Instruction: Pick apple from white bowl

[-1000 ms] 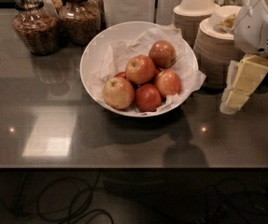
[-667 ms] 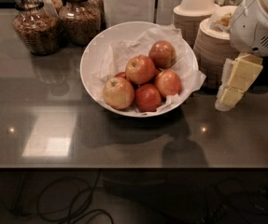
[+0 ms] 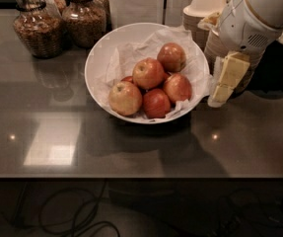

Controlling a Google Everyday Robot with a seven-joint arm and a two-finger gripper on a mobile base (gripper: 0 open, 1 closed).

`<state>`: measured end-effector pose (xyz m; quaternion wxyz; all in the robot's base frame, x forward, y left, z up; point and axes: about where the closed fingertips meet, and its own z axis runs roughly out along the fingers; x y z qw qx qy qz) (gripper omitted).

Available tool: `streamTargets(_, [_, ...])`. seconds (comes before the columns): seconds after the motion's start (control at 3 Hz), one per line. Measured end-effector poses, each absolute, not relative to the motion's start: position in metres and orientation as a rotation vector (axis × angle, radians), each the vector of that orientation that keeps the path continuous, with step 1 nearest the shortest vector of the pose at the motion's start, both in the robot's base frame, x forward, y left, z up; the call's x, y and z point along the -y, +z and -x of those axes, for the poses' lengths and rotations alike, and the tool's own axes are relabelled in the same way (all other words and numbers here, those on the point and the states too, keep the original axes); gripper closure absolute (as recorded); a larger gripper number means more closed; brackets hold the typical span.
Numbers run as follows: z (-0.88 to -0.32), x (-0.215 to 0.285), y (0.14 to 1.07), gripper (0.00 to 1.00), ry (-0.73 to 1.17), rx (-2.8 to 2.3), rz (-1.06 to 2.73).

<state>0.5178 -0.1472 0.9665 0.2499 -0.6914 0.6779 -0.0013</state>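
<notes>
Just outside the right-hand rim of the white bowl hangs the gripper, low over the counter; it is spread fully open. Left of the gripper in view, the apple sits high among the others in the bowl, touching a redder apple on the gripper's side, with a paler yellow apple beyond it. To reach well, I would raise the gripper over the rim first, then descend on the apple from above. I would also keep off the crumpled paper and the stacked beige bowls just behind the gripper.
</notes>
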Motion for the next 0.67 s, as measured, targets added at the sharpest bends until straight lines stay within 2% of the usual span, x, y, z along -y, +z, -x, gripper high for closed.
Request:
streamTargets(0.33, [-0.530,0.134,0.962,0.06,0.031,-1.800,1.916])
streamTargets(0.67, [-0.542,0.124,0.961,0.07,0.071,-1.746,1.936])
